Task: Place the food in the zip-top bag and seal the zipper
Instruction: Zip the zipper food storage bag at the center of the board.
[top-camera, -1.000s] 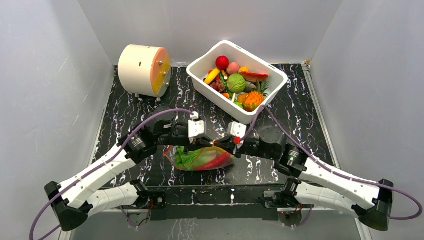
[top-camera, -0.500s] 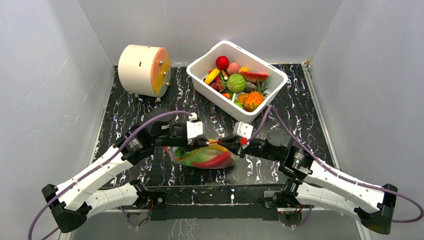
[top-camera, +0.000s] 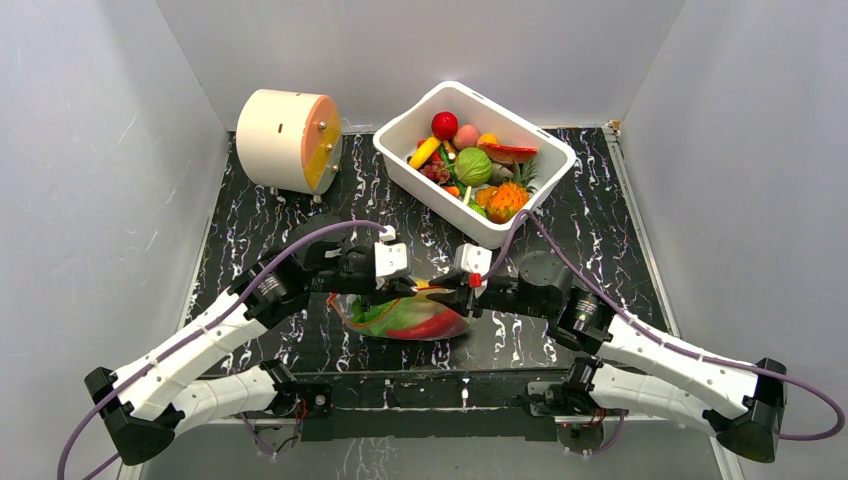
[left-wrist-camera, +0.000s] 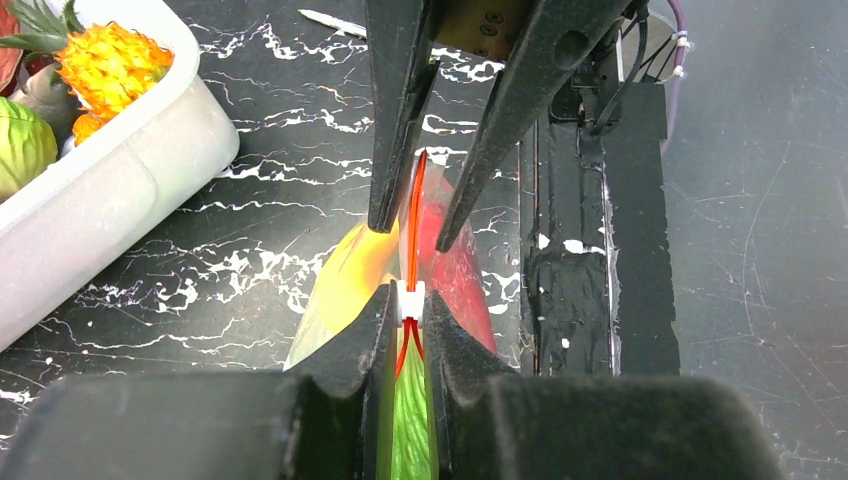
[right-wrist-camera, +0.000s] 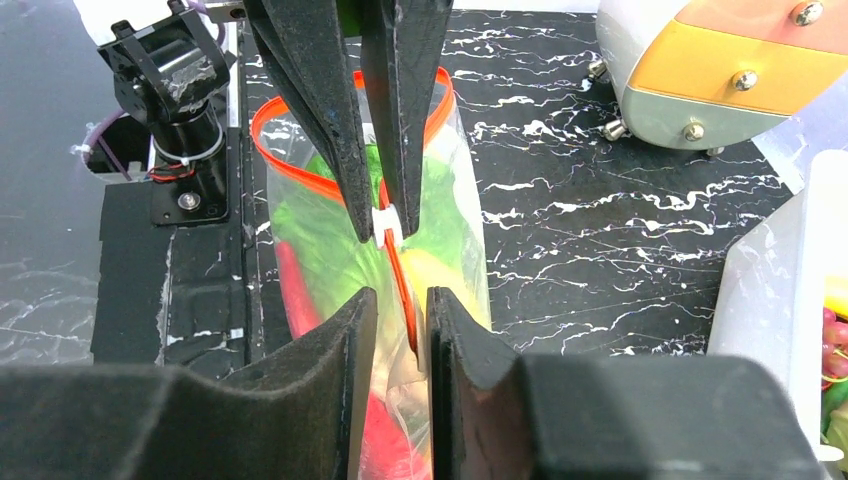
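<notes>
Left gripper (left-wrist-camera: 408, 305) is clenched on the white slider (right-wrist-camera: 388, 226) of the zipper (left-wrist-camera: 414, 205). Right gripper (right-wrist-camera: 402, 305) is released, its jaws slightly apart astride the orange strip. The zip-top bag (top-camera: 405, 318), holding green, red and yellow food (right-wrist-camera: 320, 235), lies near centre on the mat (top-camera: 600, 230), nearer than the white tub (top-camera: 478, 228).

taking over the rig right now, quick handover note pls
Left gripper: shut on the zipper's white slider.
Right gripper: slightly open, fingers either side of the zipper, not pinching it.
Zip-top bag: between the arms, holding leafy greens and a red piece. More toy food sits in the white tub.
Done: bag loaded; strip closed from the slider toward the right gripper.
Left: the mouth on the left arm's side of the slider is open; run the slider to that end.
</notes>
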